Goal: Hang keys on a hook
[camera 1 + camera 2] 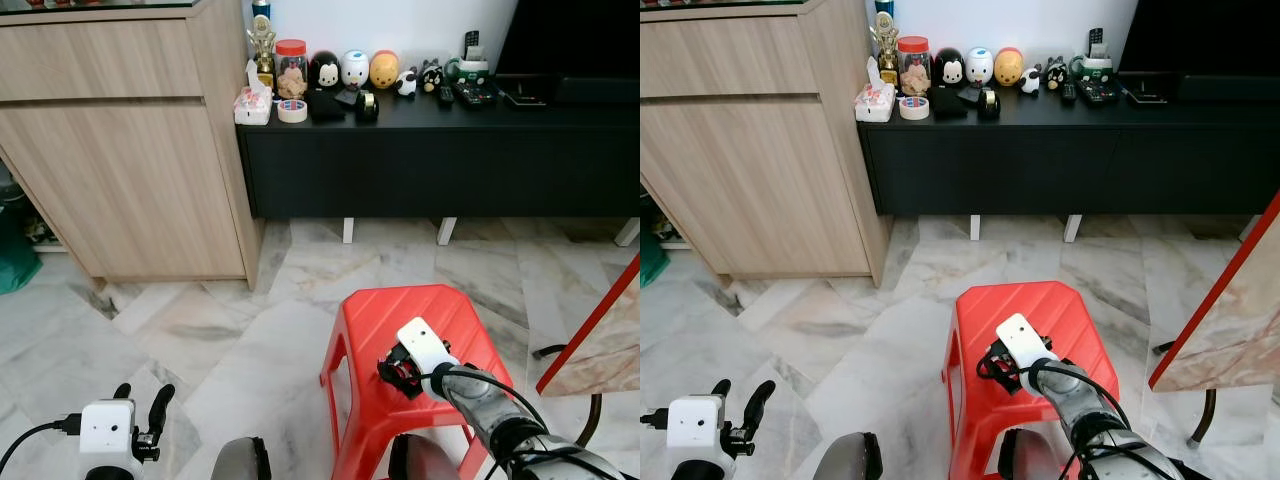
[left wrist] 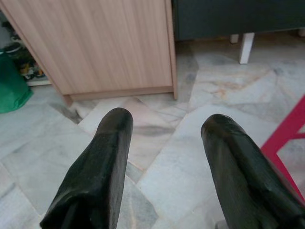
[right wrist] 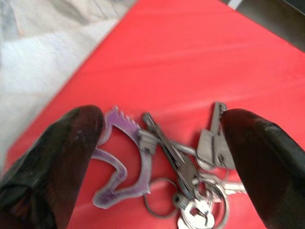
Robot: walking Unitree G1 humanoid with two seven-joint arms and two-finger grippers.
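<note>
The red stool (image 1: pixel 415 340) stood on pale marble floor (image 1: pixel 200 340), in front of a long black console (image 1: pixel 440 150) carrying a row of small figurines (image 1: pixel 355 68), a jar (image 1: pixel 291 68), a tape roll (image 1: pixel 292 110) and remote controls (image 1: pixel 470 93). A light wood cabinet (image 1: pixel 120 170) stood to the left, touching the console's end; a red-edged board (image 1: pixel 600 335) leaned in on the right.

Right gripper (image 3: pixel 159 138) was down over the stool top, fingers spread — one either side of the keys (image 3: pixel 190 167), not pinching them. The wrist view resolved what the head views hid behind the wrist: several silver keys on rings plus a purple tag (image 3: pixel 121 162), lying flat on the red seat.

Left gripper (image 2: pixel 164 138) hung low over the floor — fingers apart, holding nothing. Its view showed a green bag (image 2: pixel 12 88) beside the cabinet.
</note>
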